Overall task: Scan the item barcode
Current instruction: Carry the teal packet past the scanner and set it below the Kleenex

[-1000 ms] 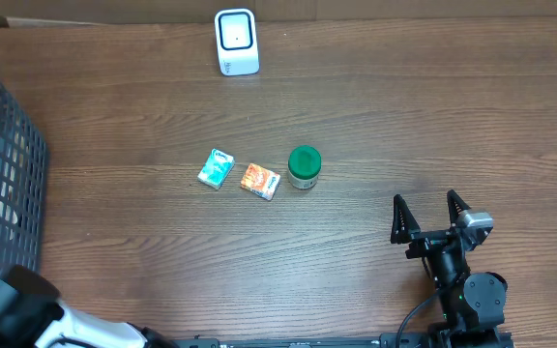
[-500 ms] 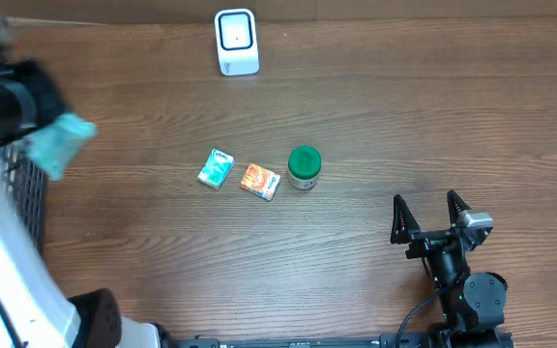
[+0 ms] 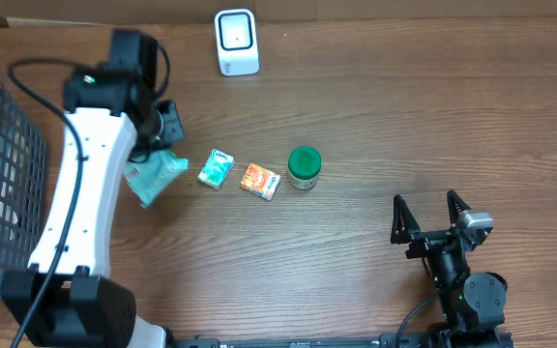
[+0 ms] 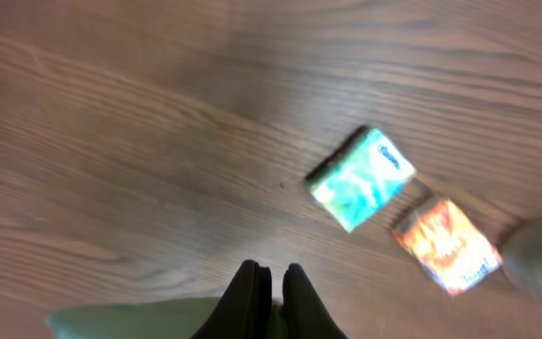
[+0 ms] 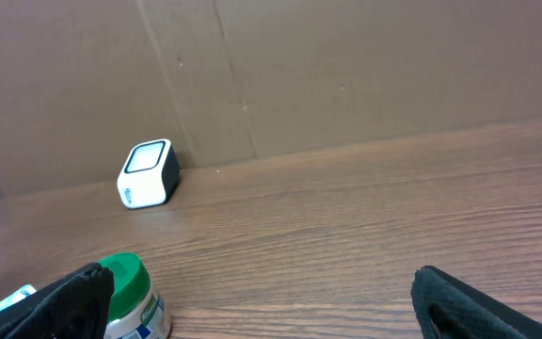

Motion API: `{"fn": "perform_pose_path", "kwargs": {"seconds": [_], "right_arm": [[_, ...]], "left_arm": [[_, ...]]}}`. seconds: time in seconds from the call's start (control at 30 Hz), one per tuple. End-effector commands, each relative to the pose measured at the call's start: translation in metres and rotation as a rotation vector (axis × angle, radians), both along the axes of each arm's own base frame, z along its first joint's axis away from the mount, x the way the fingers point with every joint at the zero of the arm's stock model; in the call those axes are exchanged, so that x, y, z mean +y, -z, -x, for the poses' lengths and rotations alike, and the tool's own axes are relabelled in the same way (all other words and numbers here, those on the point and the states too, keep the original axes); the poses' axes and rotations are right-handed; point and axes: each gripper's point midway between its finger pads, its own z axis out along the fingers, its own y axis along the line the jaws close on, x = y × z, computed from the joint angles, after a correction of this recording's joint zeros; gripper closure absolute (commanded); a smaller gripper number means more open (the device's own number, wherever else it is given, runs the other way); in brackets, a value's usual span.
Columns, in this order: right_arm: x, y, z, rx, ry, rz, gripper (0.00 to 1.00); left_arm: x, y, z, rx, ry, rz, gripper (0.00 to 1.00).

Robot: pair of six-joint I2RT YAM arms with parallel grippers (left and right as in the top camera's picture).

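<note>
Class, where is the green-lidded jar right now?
In the overhead view, the green-lidded jar stands centrally, just right of the orange packet.

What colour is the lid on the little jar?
The lid is green, clearest in the overhead view.

Teal pkt aloft, left-centre; white scanner w/ dark face upright, far edge.
</note>
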Motion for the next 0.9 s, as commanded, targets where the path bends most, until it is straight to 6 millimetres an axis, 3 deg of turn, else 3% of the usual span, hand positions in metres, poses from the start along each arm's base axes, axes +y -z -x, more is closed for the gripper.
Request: {"fn": "perform_pose_path", "kwargs": {"seconds": [0.0,0.17,0.3,0.4,0.47,0.5,0.53,0.6,0.63,0.77,0.87], "right_arm": [[-0.001,0.002,0.0,-0.004,0.005,-0.003,0.0],[-0.001,0.002,0.0,-0.004,0.005,-0.003,0.0],[-0.001,0.002,0.0,-0.004,0.005,-0.003,0.0],[-0.001,0.002,0.0,-0.004,0.006,-0.003,0.0],[-0.001,0.002,0.0,-0.004,0.005,-0.003,0.0],[-0.001,0.002,0.0,-0.004,0.006,-0.003,0.0],[-0.001,0.002,0.0,-0.004,0.005,-0.003,0.0],[-0.001,0.002,0.0,-0.004,0.005,-0.003,0.0],[-0.001,0.002,0.0,-0.004,0.005,-0.003,0.0],[-0.001,0.002,0.0,-0.004,0.005,-0.003,0.0],[-0.001,0.002,0.0,-0.004,0.005,-0.003,0.0]], "left_arm": [[0.004,0.038,0.011,0.022,-0.308,0.046,0.96],[0.003,0.089,0.022,0.025,-0.616,0.118,0.96],[-0.004,0.12,0.029,0.026,-0.738,0.185,0.96],[-0.003,0.138,0.037,0.026,-0.867,0.209,0.96],[-0.001,0.139,0.036,0.012,-0.872,0.208,0.94],[0.0,0.139,0.033,0.002,-0.867,0.208,0.83],[0.001,0.138,0.03,-0.012,-0.851,0.205,0.52],[0.001,0.136,0.021,-0.042,-0.797,0.206,0.15],[0.001,0.134,0.017,-0.055,-0.766,0.207,0.02],[0.0,0.111,-0.001,-0.111,-0.618,0.195,0.01],[0.004,0.072,-0.019,-0.179,-0.475,0.163,0.01]]}}
